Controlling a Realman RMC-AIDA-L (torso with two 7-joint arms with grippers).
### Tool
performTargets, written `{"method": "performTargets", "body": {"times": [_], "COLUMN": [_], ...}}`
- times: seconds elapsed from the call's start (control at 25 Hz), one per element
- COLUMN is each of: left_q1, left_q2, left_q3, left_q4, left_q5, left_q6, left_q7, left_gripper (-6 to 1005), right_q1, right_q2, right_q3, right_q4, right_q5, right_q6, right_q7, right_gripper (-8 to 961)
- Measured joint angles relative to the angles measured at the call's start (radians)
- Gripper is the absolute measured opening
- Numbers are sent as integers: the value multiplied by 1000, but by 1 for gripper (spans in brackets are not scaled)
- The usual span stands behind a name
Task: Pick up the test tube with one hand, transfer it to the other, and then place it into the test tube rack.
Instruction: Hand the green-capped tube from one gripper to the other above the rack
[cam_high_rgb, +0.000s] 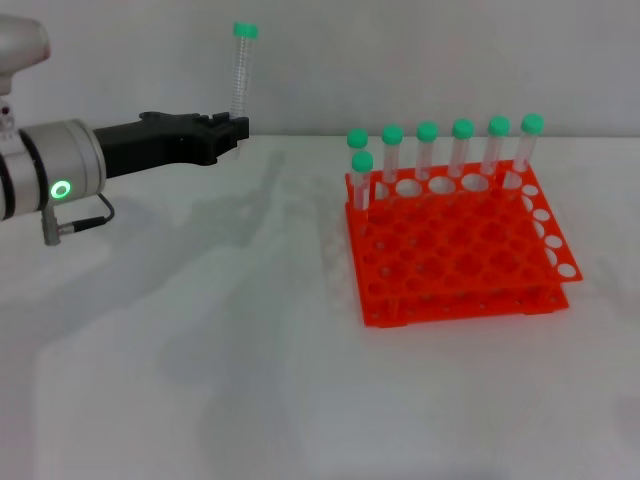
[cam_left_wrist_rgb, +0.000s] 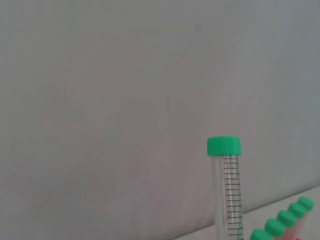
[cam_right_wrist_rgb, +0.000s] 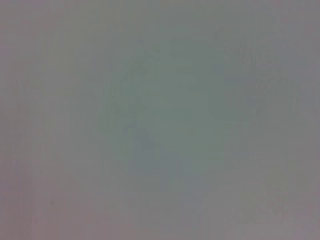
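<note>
My left gripper (cam_high_rgb: 236, 132), on the silver-grey forearm with the green light, is shut on the lower end of the test tube (cam_high_rgb: 240, 75). It holds the tube upright, green cap on top, above the table at the far left. The tube also shows in the left wrist view (cam_left_wrist_rgb: 227, 190). The orange-red test tube rack (cam_high_rgb: 455, 250) stands on the table to the right, apart from the gripper. Several green-capped tubes (cam_high_rgb: 428, 150) stand along its back row and one in the row before it at the left. My right gripper is out of view.
The white table (cam_high_rgb: 200, 350) spreads between my left arm and the rack. A pale wall (cam_high_rgb: 400, 60) rises behind the table. The right wrist view shows only a plain grey surface. Green caps of the racked tubes (cam_left_wrist_rgb: 287, 220) show in the left wrist view.
</note>
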Motion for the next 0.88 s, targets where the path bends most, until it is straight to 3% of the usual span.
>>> {"method": "performTargets", "body": {"times": [0.16, 0.4, 0.64, 0.88], "left_q1": [35, 71, 83, 85], "left_q2": [-2, -1, -2, -2], "left_q3": [8, 10, 11, 54], "left_q4": [-20, -50, -98, -143], "left_q5": [-123, -214, -234, -228], "left_q6": [54, 199, 325, 372], "left_q7": [103, 259, 412, 528], "left_gripper": [193, 193, 193, 193], "right_q1": [-12, -11, 19, 79], "right_q2": [-13, -60, -85, -89], "right_q3": [-103, -260, -280, -281], "right_q4": [-59, -114, -151, -155], "right_q5": [0, -17, -125, -223], "right_q6": [-10, -73, -201, -317], "right_q7": [124, 300, 447, 553], "right_gripper": [878, 878, 878, 878]}}
